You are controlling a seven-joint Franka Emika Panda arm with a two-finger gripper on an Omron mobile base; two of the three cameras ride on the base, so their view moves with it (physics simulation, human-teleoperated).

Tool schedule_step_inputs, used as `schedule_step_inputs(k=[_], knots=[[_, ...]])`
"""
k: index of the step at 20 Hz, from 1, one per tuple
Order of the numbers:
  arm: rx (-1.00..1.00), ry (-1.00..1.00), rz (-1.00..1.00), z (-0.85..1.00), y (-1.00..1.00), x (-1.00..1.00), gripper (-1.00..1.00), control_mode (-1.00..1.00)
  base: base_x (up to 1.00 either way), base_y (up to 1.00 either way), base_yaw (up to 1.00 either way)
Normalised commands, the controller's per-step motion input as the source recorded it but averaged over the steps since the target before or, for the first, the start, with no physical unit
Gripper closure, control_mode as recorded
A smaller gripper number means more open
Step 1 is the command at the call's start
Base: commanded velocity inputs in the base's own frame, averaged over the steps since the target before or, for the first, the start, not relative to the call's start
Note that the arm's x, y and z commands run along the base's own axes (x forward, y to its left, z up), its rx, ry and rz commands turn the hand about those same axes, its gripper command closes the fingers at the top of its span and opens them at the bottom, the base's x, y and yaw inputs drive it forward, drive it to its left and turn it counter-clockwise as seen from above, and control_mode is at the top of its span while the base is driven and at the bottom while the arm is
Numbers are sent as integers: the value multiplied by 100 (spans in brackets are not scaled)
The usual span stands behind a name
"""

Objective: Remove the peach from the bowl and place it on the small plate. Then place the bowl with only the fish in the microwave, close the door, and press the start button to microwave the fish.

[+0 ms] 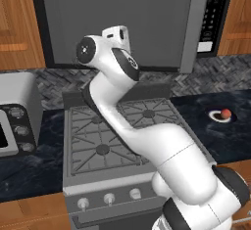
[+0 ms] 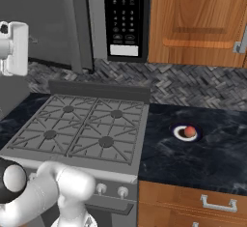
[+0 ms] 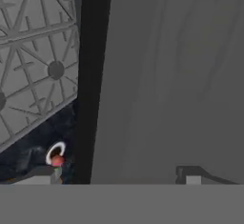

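The peach point(image 1: 226, 112) rests on the small plate point(image 1: 214, 117) on the dark counter right of the stove; both also show in the right base view, peach point(image 2: 190, 131) on plate point(image 2: 180, 133). The microwave's keypad panel point(image 1: 215, 13) is at upper right. Its grey door point(image 1: 117, 9) stands slightly ajar, its handle edge point(image 1: 197, 28) forward of the panel. My gripper point(image 3: 119, 174) is open, close against the door's face point(image 3: 167, 75), with nothing between its fingers point(image 3: 47, 173). My white hand point(image 2: 14, 47) is at the door's left part. The bowl and the fish are hidden.
A gas stove point(image 1: 112, 131) with dark grates lies below the microwave, with knobs point(image 1: 109, 198) along its front. A white toaster oven point(image 1: 14, 116) sits on the counter at left. Wooden cabinets point(image 2: 198, 18) flank the microwave. The dark counter point(image 2: 202, 158) stretches to the right.
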Motion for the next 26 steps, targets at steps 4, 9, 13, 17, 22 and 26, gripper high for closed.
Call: schedule_step_inputs(k=[4, 9, 13, 17, 22, 26], knots=[[27, -5, 59, 0, -3, 91, -100, -100, 0, 0, 0], [21, -4, 55, 0, 0, 68, -100, -100, 0, 0, 0], [12, -10, 46, 0, -6, 29, -100, -100, 0, 0, 0], [1, 1, 30, -18, 0, 6, -100, -100, 0, 0, 0], [-1, 6, 15, -15, -2, -7, -100, -100, 0, 0, 0], [0, -14, 0, 20, -41, -79, -100, -100, 0, 0, 0]])
